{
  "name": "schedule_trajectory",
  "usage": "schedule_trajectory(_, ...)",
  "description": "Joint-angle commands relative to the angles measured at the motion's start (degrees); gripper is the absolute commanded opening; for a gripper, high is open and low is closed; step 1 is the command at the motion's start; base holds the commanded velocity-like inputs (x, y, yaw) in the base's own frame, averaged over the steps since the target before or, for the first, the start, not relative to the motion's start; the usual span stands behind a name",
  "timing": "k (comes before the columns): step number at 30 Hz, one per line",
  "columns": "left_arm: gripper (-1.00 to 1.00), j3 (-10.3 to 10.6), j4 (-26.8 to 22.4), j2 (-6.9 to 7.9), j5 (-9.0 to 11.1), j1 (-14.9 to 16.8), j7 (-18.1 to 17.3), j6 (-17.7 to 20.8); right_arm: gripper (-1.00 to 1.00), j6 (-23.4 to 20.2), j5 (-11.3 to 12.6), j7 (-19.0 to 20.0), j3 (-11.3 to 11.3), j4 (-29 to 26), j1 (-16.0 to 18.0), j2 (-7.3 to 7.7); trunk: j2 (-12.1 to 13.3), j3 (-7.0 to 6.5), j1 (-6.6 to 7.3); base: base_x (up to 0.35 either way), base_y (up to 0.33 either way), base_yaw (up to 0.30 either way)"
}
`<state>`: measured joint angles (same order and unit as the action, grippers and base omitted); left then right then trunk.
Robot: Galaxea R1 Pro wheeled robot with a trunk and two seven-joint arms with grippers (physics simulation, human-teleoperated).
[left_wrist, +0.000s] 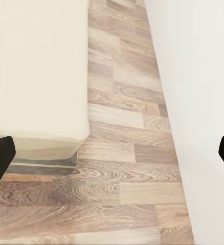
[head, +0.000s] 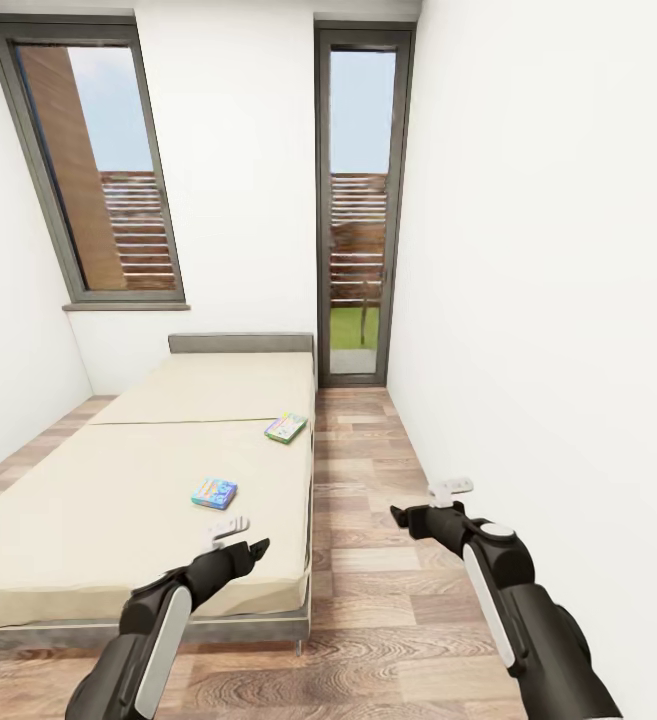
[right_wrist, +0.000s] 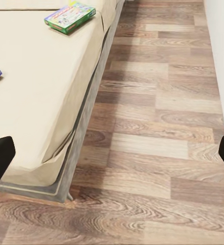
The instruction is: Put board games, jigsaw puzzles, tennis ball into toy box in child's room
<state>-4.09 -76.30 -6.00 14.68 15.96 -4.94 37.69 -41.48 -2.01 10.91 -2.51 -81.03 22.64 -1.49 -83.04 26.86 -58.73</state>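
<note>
My two arms fill the frame's bottom — left fingers and right fingers both spread, holding nothing. The bed spans centre-left. On it lie two board games: the green-white box mid-frame near the mattress edge, long axis slanting up-right; the blue box lower, lying roughly crosswise. Both look light, stiff, thin — I'd pinch across a short edge.

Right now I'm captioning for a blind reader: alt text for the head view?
Two small board games, one blue and one green-white, lie on a beige bed against white walls. Both open claws, left and right, hang in the foreground over the plank floor.
</note>
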Motion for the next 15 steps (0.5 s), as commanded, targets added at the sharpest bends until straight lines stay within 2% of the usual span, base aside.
schedule_trajectory(1, 1.0, -0.52, -0.05, -0.07, 0.01, 0.04, -0.33, 0.36, 1.0, -0.28, -0.23, 0.26, 0.04, -0.4, 0.04, -0.02, -0.04, 0.07, 0.0, 0.0, 0.0, 0.018)
schedule_trajectory(15, 1.0, -0.52, -0.05, -0.07, 0.01, 0.04, -0.33, 0.36, 1.0, -0.28, -0.23, 0.26, 0.04, -0.81, 0.04, -0.02, -0.04, 0.07, 0.0, 0.0, 0.0, 0.018)
